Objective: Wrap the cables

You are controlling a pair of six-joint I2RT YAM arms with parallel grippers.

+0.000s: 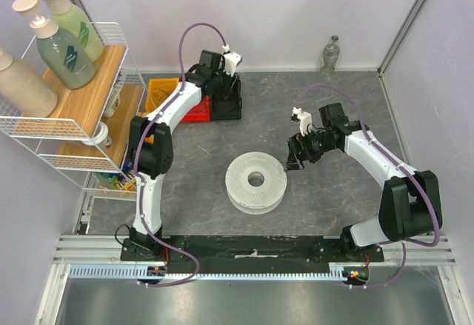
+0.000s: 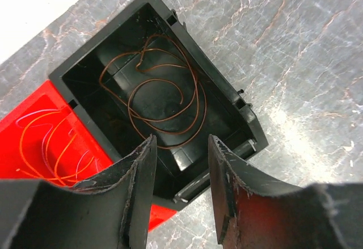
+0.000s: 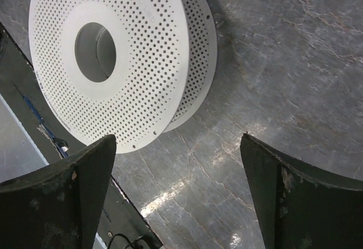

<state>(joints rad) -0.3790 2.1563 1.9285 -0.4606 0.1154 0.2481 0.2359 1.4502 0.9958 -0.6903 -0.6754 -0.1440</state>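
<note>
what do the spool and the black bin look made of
Spool: probably plastic, matte white, evenly punched with small holes. Black bin: probably moulded plastic, slightly glossy, with faint highlights on its inner walls.

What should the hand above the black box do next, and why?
Probably lower the left gripper into the black plastic bin: the thin dark coiled cable lies on its floor, beyond the half-open fingertips, and nothing is gripped yet.

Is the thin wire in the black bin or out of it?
In: the wire lies loosely coiled on the black bin floor.
</note>
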